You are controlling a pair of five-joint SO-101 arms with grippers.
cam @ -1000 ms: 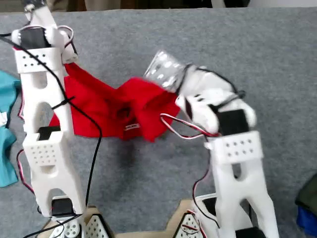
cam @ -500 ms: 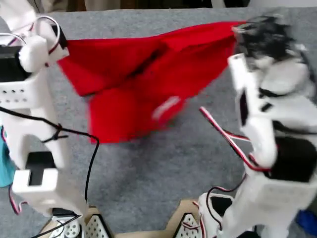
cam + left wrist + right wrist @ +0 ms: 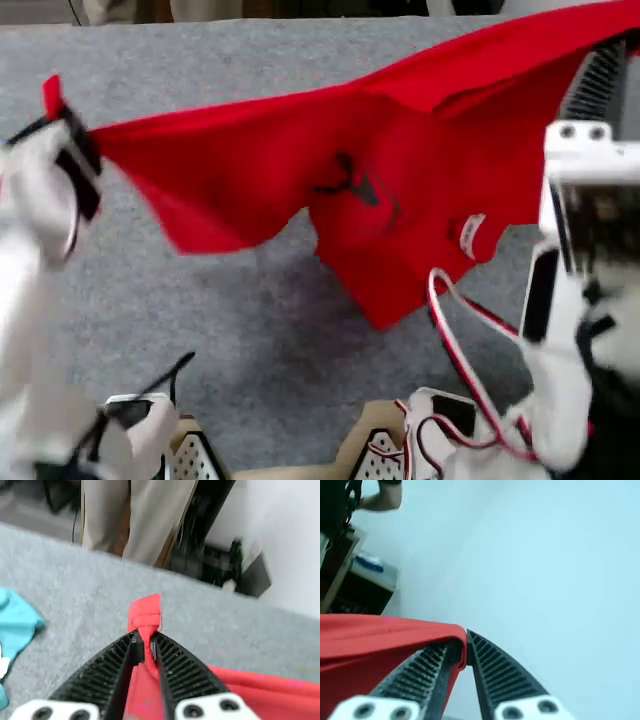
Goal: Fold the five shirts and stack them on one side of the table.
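Observation:
A red shirt point(image 3: 340, 180) hangs stretched in the air above the grey table point(image 3: 250, 330), held at both ends. My left gripper point(image 3: 144, 647) is shut on one corner of the red shirt point(image 3: 145, 617), high at the left of the high view point(image 3: 60, 125). My right gripper point(image 3: 462, 652) is shut on the other end of the red shirt point(image 3: 380, 640), raised at the upper right of the high view point(image 3: 610, 30). The shirt's middle sags down with a white label point(image 3: 468, 235) showing.
A teal shirt point(image 3: 15, 625) lies on the table to the left. The grey table cloth under the hanging shirt is bare. A person's trouser legs point(image 3: 135, 515) stand behind the table's far edge.
Both arms have risen and spread apart, lifting the red shirt off the table and pulling it out wide in the air.

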